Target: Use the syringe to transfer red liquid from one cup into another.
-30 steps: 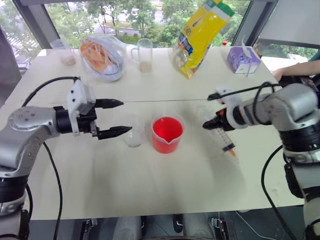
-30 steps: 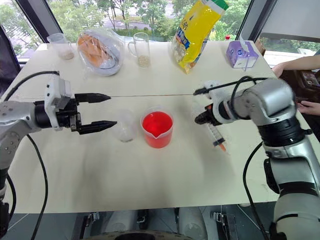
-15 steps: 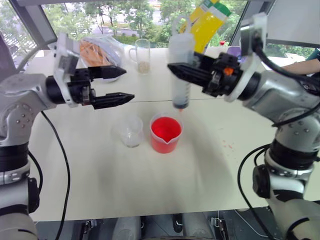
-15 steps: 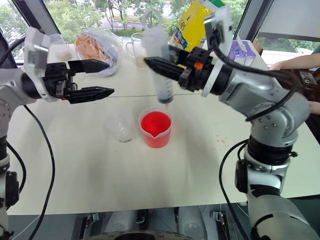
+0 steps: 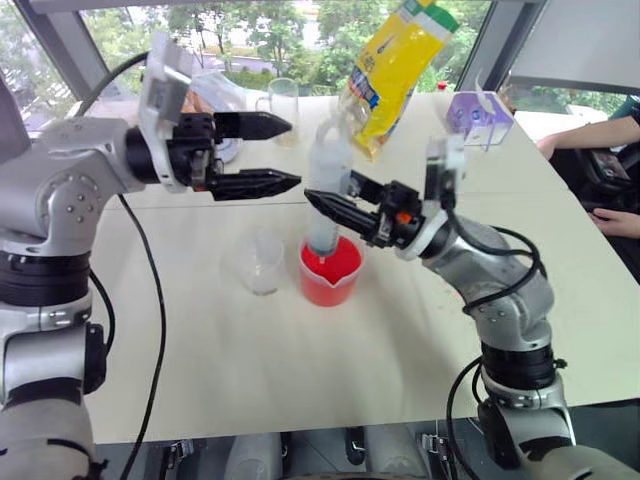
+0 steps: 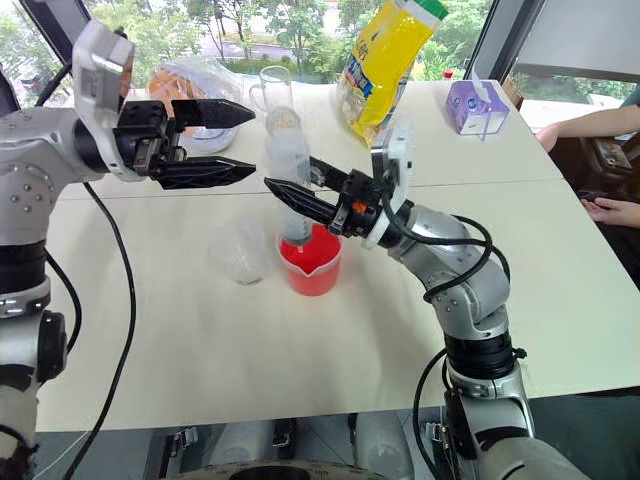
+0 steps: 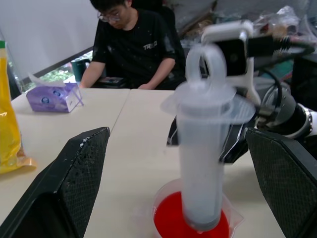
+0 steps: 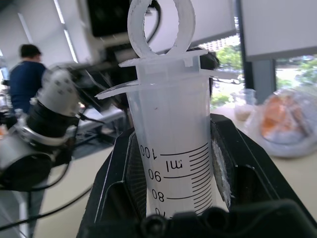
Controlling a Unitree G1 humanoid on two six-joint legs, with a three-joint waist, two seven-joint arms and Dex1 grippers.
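The right gripper (image 6: 300, 196) is clamped on the upright syringe (image 6: 289, 180), its tip just above the red liquid in the spouted beaker (image 6: 312, 262). The left gripper (image 5: 268, 154), fingers apart, hovers near the plunger ring (image 7: 212, 63); it should hook it and pull straight up, barrel steady. One syringe, one beaker, one small clear cup (image 6: 240, 252) beside it.

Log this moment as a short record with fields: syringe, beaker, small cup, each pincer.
syringe: large clear plastic syringe, upright, tip down above the liquid in the beaker
beaker: wide clear spouted plastic beaker of bright red liquid
small cup: small clear plastic cup, beside the beaker, on the robot's left of it
right pincer: shut on the syringe barrel
left pincer: open, above the small cup, holding nothing
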